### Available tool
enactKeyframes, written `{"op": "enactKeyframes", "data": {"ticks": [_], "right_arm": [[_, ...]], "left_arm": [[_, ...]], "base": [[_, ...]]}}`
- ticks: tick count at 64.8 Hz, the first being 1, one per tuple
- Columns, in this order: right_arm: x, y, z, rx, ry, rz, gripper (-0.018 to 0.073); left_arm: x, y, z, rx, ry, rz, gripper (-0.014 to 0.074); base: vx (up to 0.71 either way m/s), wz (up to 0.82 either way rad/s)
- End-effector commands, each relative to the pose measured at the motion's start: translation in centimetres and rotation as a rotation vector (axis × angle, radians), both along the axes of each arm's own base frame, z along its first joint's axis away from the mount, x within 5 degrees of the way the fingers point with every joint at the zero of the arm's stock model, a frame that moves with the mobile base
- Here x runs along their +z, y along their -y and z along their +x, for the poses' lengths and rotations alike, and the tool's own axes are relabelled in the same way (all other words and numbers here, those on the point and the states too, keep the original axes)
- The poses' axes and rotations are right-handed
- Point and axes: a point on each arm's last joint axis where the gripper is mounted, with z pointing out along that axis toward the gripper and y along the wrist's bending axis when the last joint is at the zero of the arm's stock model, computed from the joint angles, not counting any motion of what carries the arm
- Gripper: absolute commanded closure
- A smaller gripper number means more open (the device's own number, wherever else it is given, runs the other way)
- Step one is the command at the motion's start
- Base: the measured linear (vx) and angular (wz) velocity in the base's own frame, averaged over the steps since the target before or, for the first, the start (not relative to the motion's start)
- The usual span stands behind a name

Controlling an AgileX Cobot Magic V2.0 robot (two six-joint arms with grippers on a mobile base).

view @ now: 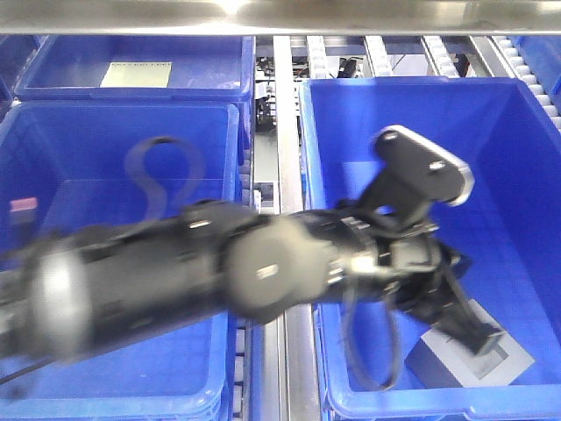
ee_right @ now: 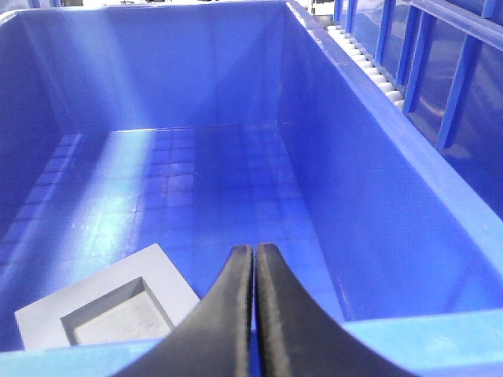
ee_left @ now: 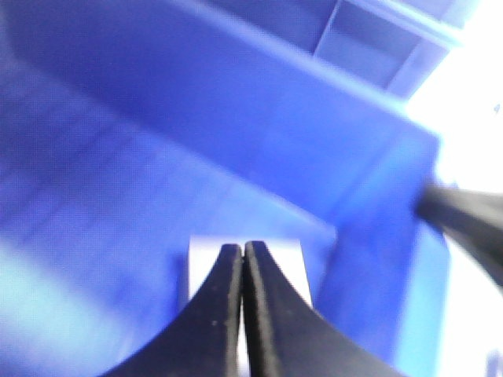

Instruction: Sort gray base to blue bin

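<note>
The gray base (ee_right: 102,306) is seen flat on the floor of the blue bin (ee_right: 409,212), recess up, at the lower left of the right wrist view, just left of the right gripper (ee_right: 253,259), whose jaws are pressed together, empty. The left gripper (ee_left: 240,255) is likewise closed, a pale block just behind its tips.

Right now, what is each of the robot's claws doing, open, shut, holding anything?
Left gripper: jaws shut, holding nothing.
Right gripper: jaws shut, holding nothing; the gray base lies loose in the blue bin.

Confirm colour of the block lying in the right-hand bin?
Matte gray base with a square recess, on the blue bin floor. The right wrist view shows it best.
</note>
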Motion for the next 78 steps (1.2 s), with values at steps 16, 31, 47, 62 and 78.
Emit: {"op": "enactKeyframes", "data": {"ticks": [16,31,47,62,78], "right_arm": [[0.6,0.0,0.1,0.000,0.067,-0.020,0.0564],[0.6,0.0,0.1,0.000,0.067,-0.020,0.0564],[0.6,0.0,0.1,0.000,0.067,-0.020,0.0564],[0.6,0.0,0.1,0.000,0.067,-0.020,0.0564],[0.6,0.0,0.1,0.000,0.067,-0.020,0.0564]], "left_arm": [[6.0,-5.7,-3.6,0.032,0.104,-0.168,0.0604],[6.8,-8.9,-5.7,0.034,0.113,-0.199,0.0604],[6.9,-12.3,-7.9,0.035,0.128,-0.223,0.0604],[6.8,-15.3,-9.9,0.034,0.149,-0.257,0.0604],[5.8,-18.4,-11.9,0.034,0.161,-0.285,0.0604]], "base": [[0.00,0.00],[0.00,0.00],[0.00,0.00],[0.00,0.00],[0.00,0.00]]}}
